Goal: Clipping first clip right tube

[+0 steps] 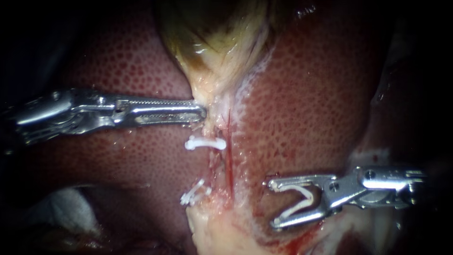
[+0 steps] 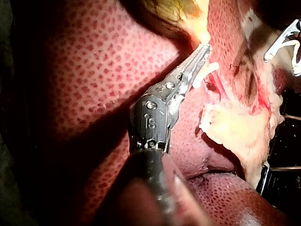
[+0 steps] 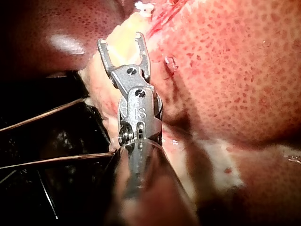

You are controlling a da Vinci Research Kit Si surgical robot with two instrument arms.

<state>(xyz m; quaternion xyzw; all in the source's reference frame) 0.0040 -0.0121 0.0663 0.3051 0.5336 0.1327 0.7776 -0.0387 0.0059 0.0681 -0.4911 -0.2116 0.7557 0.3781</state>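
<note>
- Two instruments show in the endoscope view. The left instrument (image 1: pixel 202 113) enters from the left and the right instrument (image 1: pixel 272 204) from the right, both over the liver (image 1: pixel 306 94).
- Left instrument: the pincer is pressed together. Its tip pinches the pale tissue (image 1: pixel 211 97) just below the gallbladder (image 1: pixel 212 28).
- The left wrist view shows the same hold. The left instrument (image 2: pixel 205 48) ends at the pale tissue under the gallbladder's lower end.
- Right instrument: the pincer is spread wide and carries an open clip (image 1: pixel 302 200). The clip is a white V, and each leg lies against one half of the pincer.
- Right tube (image 1: pixel 230 160): a thin red strand. It runs down the pale band of tissue, starting below the left instrument's tip.
- Position of the tube relative to the pincer: the right tube lies beside the spread pincer, on the side toward the left instrument. The two are apart, with liver surface and a pale edge showing between them. The pincer halves stand beside the tube, not around it.
- A pale strand (image 1: pixel 214 163) runs just beside the right tube, on the side away from the right instrument. It bears an upper clip (image 1: pixel 205 143) and a lower clip (image 1: pixel 195 193), both closed.
- Right wrist view: the right instrument (image 3: pixel 120 39) has its pincer spread over the pale tissue edge, with liver beside it.
</note>
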